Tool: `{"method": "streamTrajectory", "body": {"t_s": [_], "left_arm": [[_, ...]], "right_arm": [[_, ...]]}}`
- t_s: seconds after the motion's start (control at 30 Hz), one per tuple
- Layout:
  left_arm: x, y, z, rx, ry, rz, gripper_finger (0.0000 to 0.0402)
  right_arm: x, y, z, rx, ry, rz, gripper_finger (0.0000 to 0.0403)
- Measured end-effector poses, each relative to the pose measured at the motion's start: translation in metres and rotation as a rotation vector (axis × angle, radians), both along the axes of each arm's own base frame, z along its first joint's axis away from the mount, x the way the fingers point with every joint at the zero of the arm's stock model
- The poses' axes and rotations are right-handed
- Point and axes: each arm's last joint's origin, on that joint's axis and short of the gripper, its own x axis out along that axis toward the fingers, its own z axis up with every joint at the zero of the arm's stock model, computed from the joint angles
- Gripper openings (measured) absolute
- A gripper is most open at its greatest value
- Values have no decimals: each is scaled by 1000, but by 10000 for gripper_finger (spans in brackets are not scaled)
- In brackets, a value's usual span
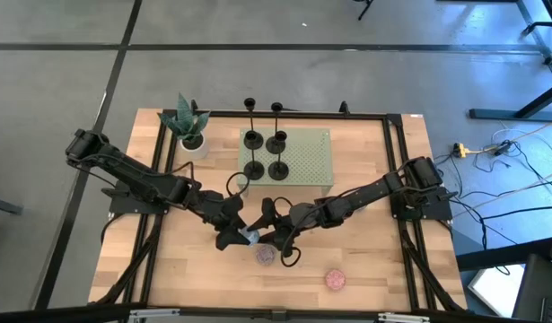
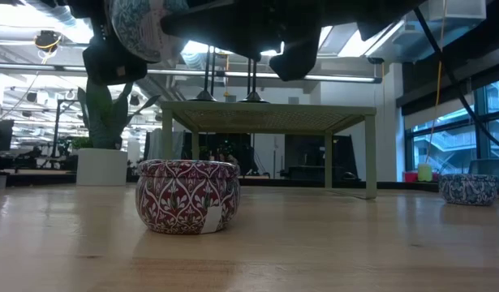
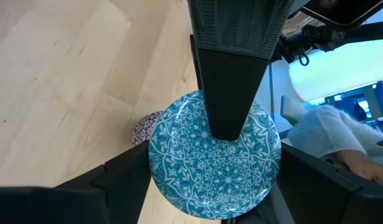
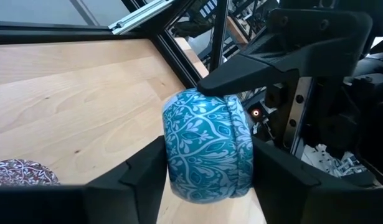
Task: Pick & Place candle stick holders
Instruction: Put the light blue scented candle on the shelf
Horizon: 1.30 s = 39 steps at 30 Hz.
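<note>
1. Note the step in hand, by judgement: a transfer of the blue tin (image 3: 216,162) between the arms, in the air above the bench (image 1: 374,269). No holder is in either gripper.
2. Left gripper (image 1: 231,229): clamped wide across the tin's round wall, one finger on each side.
3. Right gripper (image 1: 277,231): set at the same tin, across its flat faces. Cannot tell whether it is pressing yet or merely alongside.
4. Confirm a firm hold by the receiving gripper before letting go with the other; release only one at a time.
5. Keep the tin level and square to the pads. The smooth wall looks likely to slip if pinched off-centre.
6. Hold height over the red tin (image 2: 187,195), which sits on the bench just below and slightly to the front.
7. Retreat the freed arm along its own side, so as not to cross the other arm.
8. Locate the holders (image 1: 254,169): grouped on the green stand (image 1: 311,157) at the far side of the bench, well apart from both grippers, near the plant (image 1: 188,126).
9. Holder appearance: matte black, a round disc base, a thin upright stem, a small cup on top. All upright, close together.
10. For a later pick, likely best to grip the stem low; the tall, thin form looks easy to topple against its neighbours.
</note>
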Motion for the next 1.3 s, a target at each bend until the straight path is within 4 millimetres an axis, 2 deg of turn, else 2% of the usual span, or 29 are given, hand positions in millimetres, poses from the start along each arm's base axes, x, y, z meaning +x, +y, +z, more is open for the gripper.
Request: {"method": "streamTrajectory", "body": {"t_s": [0.2, 0.6, 0.77, 1.07, 1.3], "left_arm": [[0, 0, 0, 43, -20, -17, 315], [2, 4, 1, 88, -50, -30, 317], [1, 3, 1, 85, -45, -42, 317], [0, 0, 0, 86, -41, -52, 317], [0, 0, 0, 93, -41, -38, 317]], "right_arm": [[-1, 0, -1, 7, 16, 10, 197], [-2, 1, -5, 41, 58, -4, 205], [-10, 13, -4, -4, 95, -59, 205], [-51, 42, 29, -143, 94, -359, 206], [-99, 34, 64, -79, 144, -666, 206]]}}
